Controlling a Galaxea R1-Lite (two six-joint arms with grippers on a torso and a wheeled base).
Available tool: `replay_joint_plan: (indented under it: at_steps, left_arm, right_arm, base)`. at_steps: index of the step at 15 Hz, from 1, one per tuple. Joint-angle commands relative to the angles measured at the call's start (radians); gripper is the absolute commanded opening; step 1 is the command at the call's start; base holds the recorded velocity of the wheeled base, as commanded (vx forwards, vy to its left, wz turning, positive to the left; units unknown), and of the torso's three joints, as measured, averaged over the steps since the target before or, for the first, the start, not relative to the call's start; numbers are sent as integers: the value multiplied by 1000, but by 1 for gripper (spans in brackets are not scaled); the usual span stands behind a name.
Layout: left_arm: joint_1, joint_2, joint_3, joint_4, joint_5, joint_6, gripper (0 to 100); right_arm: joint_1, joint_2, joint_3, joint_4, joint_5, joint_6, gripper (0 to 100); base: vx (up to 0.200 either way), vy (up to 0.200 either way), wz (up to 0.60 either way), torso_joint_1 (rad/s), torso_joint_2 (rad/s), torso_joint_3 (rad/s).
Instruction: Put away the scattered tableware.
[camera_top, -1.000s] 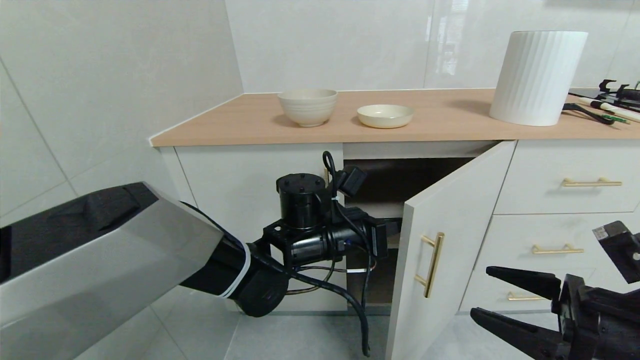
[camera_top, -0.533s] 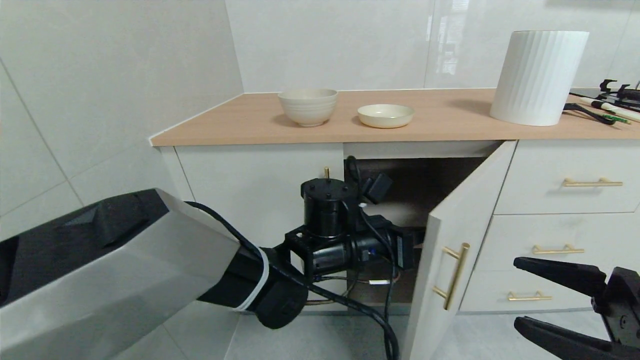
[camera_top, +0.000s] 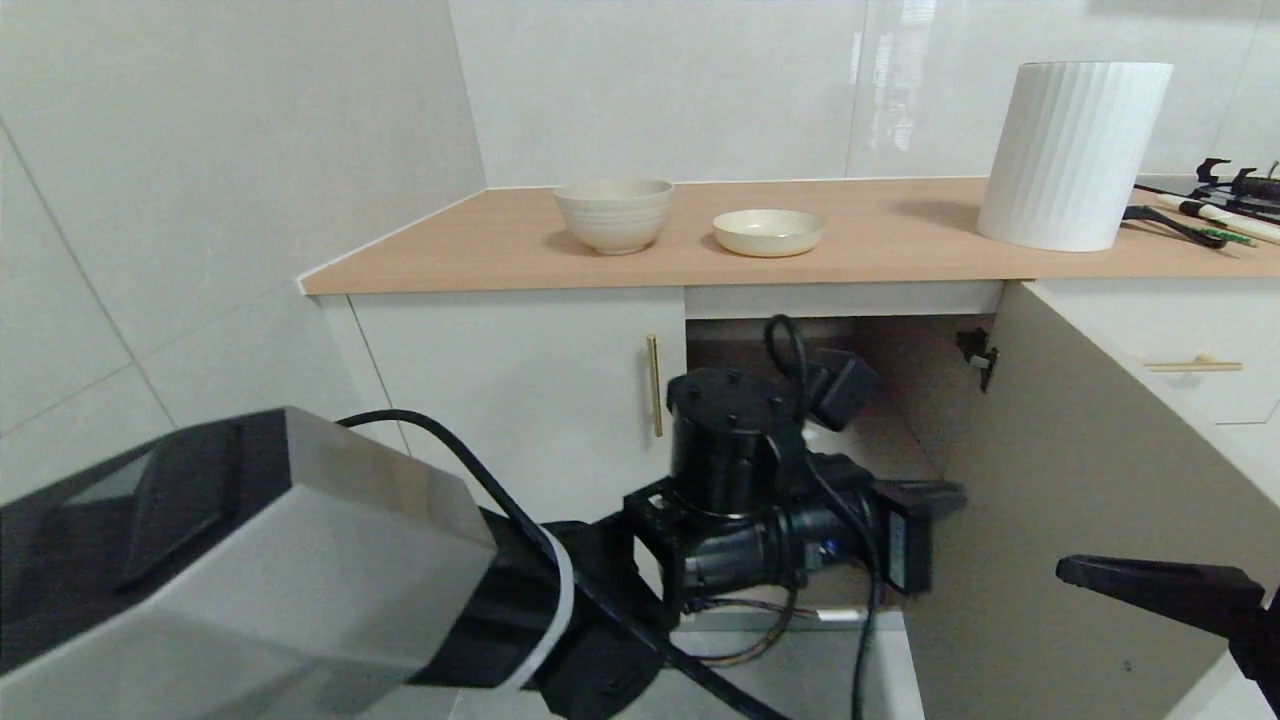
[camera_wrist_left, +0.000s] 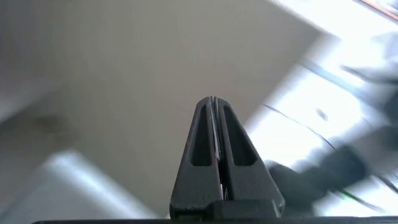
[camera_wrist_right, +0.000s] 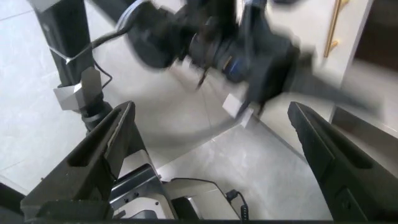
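The cupboard door (camera_top: 1090, 500) has swung much wider than it was a moment ago. Now it fills the lower right of the head picture, and we can see into the dark cupboard (camera_top: 890, 345) under the counter (camera_top: 470, 250). Our left arm has moved along with the door. We think the cupboard is ready now, so the dishes can go in next.

The bowl (camera_top: 614, 212) and the small plate (camera_top: 769, 231) sit side by side on the counter, in the upper middle of the picture, not touching. Nothing holds them yet.

Our left fingers (camera_wrist_left: 204, 146) are pressed tight together and hold nothing. We cannot tell if they touch the door. Our right fingers (camera_wrist_right: 106, 146) are spread wide and empty, low at the right edge of the head picture.
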Motion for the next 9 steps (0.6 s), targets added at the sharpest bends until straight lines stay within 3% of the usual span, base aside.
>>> replay_joint_plan:
  at_steps: [1, 4, 5, 6, 8, 9]
  left_arm:
    - [108, -98, 101, -3, 17, 1, 0]
    - [269, -254, 221, 2, 17, 34, 0]
    - [297, -277, 238, 3, 17, 36, 0]
    - [377, -342, 292, 17, 17, 48, 0]
    - [518, -481, 414, 125, 17, 126, 0]
    - [542, -511, 434, 155, 18, 143, 0]
  right_arm:
    - [-1, 25, -2, 0, -1, 2, 100]
    - [-45, 137, -96, 0, -1, 3, 100]
    - [-54, 175, -125, 3, -1, 3, 100]
    - [-85, 308, -230, 8, -1, 3, 100]
    - [-140, 506, -424, 60, -1, 0, 100]
    - [-157, 540, -467, 89, -1, 0, 100]
  base:
    - [0, 0, 0, 0, 0, 0]
    - [0, 0, 0, 0, 0, 0]
    - [0, 0, 0, 0, 0, 0]
    - [0, 0, 0, 0, 0, 0]
    - [0, 0, 0, 0, 0, 0]
    - [0, 0, 0, 0, 0, 0]
